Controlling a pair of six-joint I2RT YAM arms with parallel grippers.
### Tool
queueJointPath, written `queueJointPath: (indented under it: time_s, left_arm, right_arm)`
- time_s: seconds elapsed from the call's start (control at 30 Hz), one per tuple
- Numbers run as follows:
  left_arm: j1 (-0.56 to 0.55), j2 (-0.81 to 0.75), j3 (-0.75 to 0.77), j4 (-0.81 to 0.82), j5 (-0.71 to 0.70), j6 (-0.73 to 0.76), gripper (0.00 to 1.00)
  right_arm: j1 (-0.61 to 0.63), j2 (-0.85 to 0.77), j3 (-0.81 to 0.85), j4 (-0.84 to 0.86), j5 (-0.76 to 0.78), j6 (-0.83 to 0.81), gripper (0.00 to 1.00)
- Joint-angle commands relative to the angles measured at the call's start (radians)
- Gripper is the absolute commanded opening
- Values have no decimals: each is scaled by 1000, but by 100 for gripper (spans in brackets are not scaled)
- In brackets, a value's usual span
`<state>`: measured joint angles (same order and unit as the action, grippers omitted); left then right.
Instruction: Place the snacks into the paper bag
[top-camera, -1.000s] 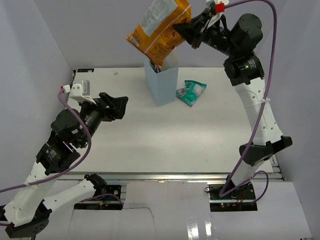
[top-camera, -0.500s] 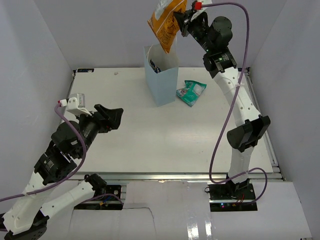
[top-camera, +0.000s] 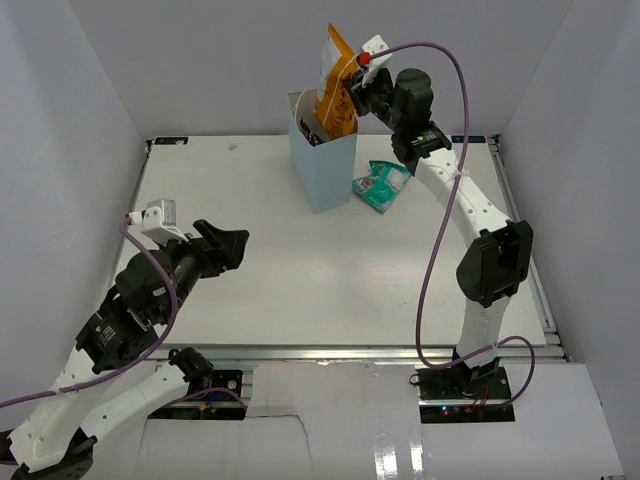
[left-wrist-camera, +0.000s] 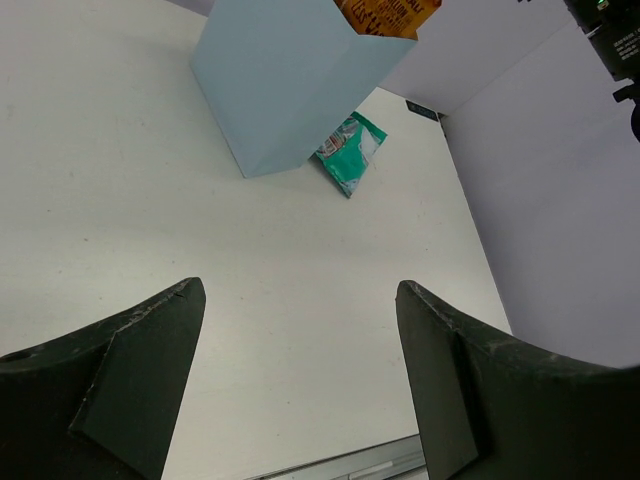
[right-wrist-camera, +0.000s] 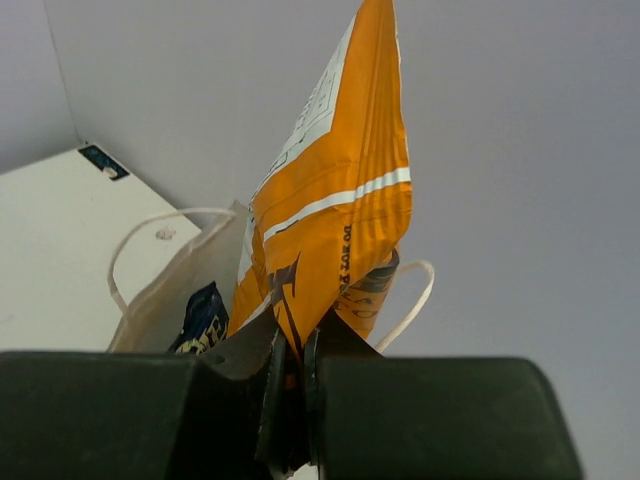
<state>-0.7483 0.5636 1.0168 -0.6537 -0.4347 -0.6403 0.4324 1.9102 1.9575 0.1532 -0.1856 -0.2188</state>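
Note:
The pale blue paper bag (top-camera: 322, 168) stands upright at the back middle of the table; it also shows in the left wrist view (left-wrist-camera: 280, 80). My right gripper (top-camera: 352, 84) is shut on the large orange chip bag (top-camera: 335, 95), whose lower end is inside the bag's mouth. In the right wrist view the orange chip bag (right-wrist-camera: 330, 230) is pinched between my fingers (right-wrist-camera: 250, 350), with a dark blue packet (right-wrist-camera: 203, 318) inside the bag and a white loop handle (right-wrist-camera: 130, 245). A teal pouch (top-camera: 381, 184) lies on the table right of the bag. My left gripper (top-camera: 232, 243) is open and empty.
White walls enclose the table on three sides. The teal pouch (left-wrist-camera: 348, 150) lies against the bag's right base. The table's front metal edge (top-camera: 330, 352) runs above the arm bases.
My right gripper has carried the orange chip bag down and left, from high above the paper bag into its mouth. My left arm has drawn back slightly.

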Motion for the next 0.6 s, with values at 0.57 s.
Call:
queueJointPath:
  time_s: [0.57]
  left_arm:
    - [1,19,-37,5,25,-30,87]
  right_arm:
    - [94,111,-6,10,149,-307,8]
